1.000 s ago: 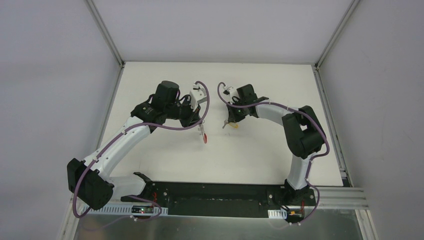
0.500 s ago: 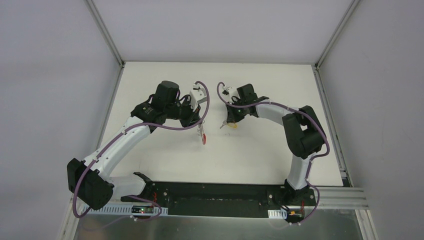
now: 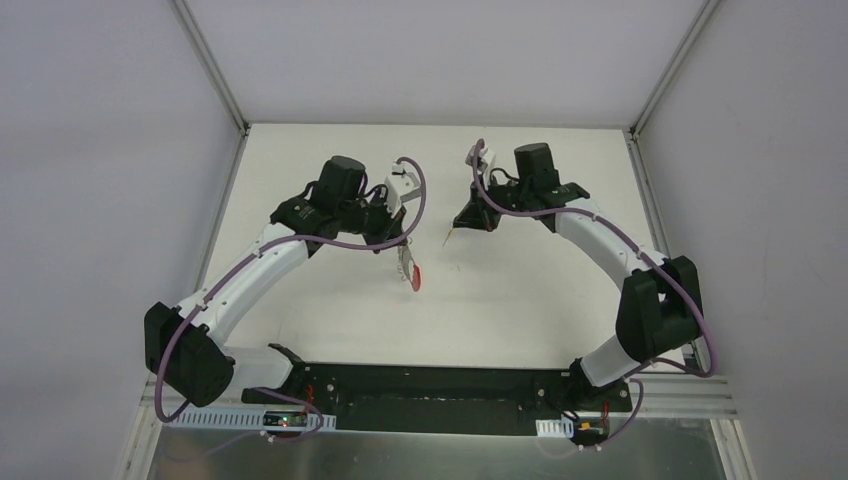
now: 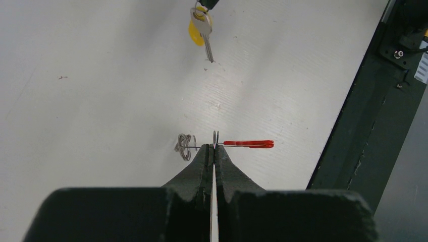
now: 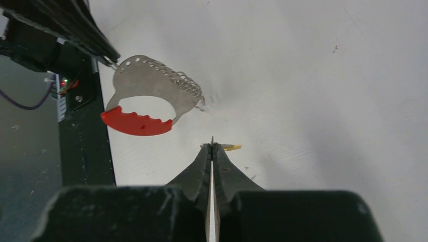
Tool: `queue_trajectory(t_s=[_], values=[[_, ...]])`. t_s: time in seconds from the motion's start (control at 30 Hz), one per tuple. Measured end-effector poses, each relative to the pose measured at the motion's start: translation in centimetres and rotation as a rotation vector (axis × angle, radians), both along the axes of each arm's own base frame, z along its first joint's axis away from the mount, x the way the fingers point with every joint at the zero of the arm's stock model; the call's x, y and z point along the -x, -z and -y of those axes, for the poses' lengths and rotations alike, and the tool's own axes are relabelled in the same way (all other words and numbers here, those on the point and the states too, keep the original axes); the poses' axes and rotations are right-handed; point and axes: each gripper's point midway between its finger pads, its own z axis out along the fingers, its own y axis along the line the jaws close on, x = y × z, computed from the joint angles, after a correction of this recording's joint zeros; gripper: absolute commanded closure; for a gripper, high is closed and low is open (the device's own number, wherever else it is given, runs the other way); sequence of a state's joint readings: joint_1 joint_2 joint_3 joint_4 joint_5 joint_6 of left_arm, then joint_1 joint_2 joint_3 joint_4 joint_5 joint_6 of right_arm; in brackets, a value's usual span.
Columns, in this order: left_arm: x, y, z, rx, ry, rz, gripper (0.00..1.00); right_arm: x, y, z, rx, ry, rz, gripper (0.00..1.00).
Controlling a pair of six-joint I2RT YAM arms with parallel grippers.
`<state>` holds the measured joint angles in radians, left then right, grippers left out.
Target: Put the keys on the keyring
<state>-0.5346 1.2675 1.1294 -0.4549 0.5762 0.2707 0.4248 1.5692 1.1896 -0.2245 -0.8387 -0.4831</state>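
The left gripper (image 4: 213,147) was clamped tight on the thin edge of a grey metal fan with a red curved band (image 5: 151,83), and a small wire ring (image 4: 184,146) showed close beside its fingertips. The right gripper (image 5: 212,145), jaws closed, pinched a yellow-capped key (image 4: 203,36). Both hung over the middle of the white table (image 3: 520,300), the key to the right of the fan, slightly farther and not touching it.
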Motion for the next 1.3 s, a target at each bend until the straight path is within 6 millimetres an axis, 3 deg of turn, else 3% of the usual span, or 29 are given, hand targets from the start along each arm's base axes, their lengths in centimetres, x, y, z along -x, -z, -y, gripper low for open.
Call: queue_trajectory(t_s=[0.3, 0.57, 0.97, 1.3], values=[[-2.0, -3.0, 1.4, 0.045, -0.028, 0.006, 1.0, 2.9, -2.5, -0.6, -0.139, -0.108, -0.132, 1.0], [-2.5, -3.0, 2.2, 0.064, -0.063, -0.035, 1.0, 3.6, -5.8, -1.5, -0.256, -0.124, -0.199, 1.0], [-1.7, -2.4, 3.5, 0.058, -0.138, -0.083, 1.0, 3.0, -7.2, -2.6, -0.364, -0.081, -0.326, 1.0], [-1.8, -1.7, 3.7, 0.015, -0.201, -0.111, 1.0, 2.6, -7.0, -3.0, -0.387, -0.071, -0.411, 1.0]])
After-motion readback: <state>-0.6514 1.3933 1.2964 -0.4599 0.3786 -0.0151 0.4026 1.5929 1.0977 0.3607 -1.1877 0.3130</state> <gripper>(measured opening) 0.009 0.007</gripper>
